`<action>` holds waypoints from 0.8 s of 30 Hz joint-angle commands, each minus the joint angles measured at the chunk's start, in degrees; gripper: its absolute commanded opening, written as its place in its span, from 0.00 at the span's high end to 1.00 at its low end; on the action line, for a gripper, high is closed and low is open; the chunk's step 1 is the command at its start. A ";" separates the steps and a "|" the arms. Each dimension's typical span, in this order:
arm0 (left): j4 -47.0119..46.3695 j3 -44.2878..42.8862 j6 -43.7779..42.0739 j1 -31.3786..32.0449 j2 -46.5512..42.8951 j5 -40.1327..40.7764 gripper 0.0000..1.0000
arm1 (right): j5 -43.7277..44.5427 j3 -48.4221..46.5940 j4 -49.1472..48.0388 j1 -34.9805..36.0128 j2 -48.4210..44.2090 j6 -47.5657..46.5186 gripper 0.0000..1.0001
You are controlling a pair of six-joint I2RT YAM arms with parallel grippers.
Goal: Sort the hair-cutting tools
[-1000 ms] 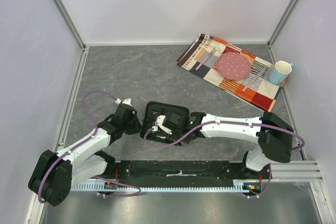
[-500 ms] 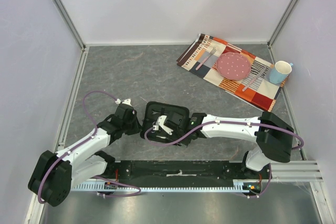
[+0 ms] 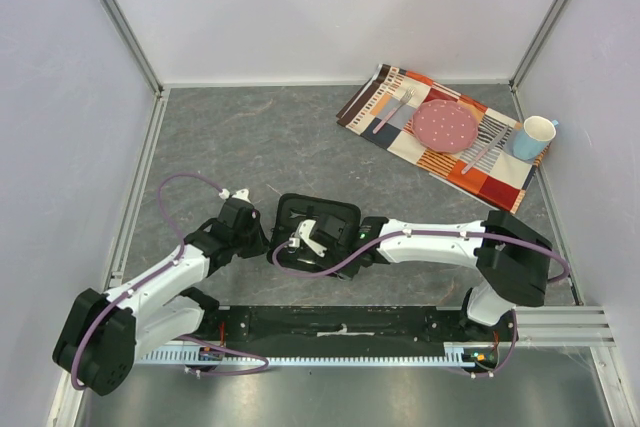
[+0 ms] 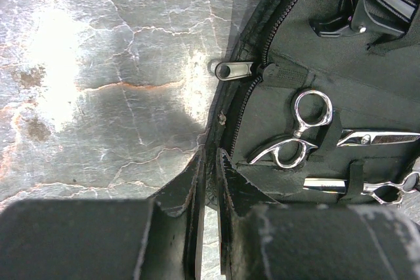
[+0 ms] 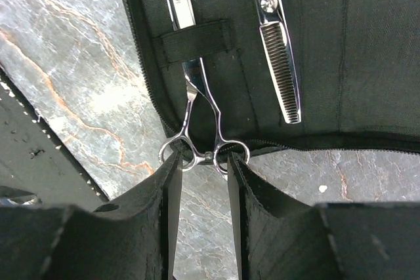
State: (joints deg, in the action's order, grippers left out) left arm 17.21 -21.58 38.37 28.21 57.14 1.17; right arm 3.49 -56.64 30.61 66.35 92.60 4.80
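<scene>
Grey veined table [image 3: 250, 137], white walls on three sides. Open black case [image 3: 335, 209] near the middle of the table's near edge.

- Left gripper [image 4: 210, 162]: clenched on case rim just beside zipper, pinning it down.
- Right gripper [image 5: 203, 172]: part open just over ring handles of silver scissors [image 5: 195, 77], blade tucked under elastic strap [image 5: 197, 40].
- Scissors' long axis in line with right fingers; rings toward claw, overhanging zipper edge; tips away, into case interior.
- Thinning scissors [image 5: 279, 63] alongside, near parallel.

Step in hand, by judgement: seating scissors under strap. Push straight along long axis, slowly, until rings clear zipper line; keep rim pinned against case dragging.
</scene>
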 commanded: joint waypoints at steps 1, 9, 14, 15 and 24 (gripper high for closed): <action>-0.34 -1.53 0.21 0.09 -0.81 -0.03 0.83 | 0.64 1.09 -2.22 -1.04 0.48 0.74 0.60; -0.69 -1.62 0.39 0.09 0.07 -0.11 0.83 | -0.85 2.85 -3.98 -1.75 1.35 0.83 0.60; -0.78 -1.79 0.30 0.09 0.33 -0.03 0.83 | -3.31 3.56 -5.82 -1.75 2.41 1.09 0.64; -0.86 -1.80 0.30 0.09 0.51 -0.03 0.83 | -3.40 3.73 -5.91 -1.75 2.67 0.74 0.65; -2.01 -1.62 0.65 0.09 1.92 -0.73 0.84 | -4.80 0.31 -5.39 -1.66 3.73 0.39 0.79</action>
State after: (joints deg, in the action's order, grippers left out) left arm 16.93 -21.61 38.37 28.21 58.76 1.10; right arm 0.84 -54.06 27.31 64.60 94.08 4.71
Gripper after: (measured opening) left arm 0.165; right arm 0.273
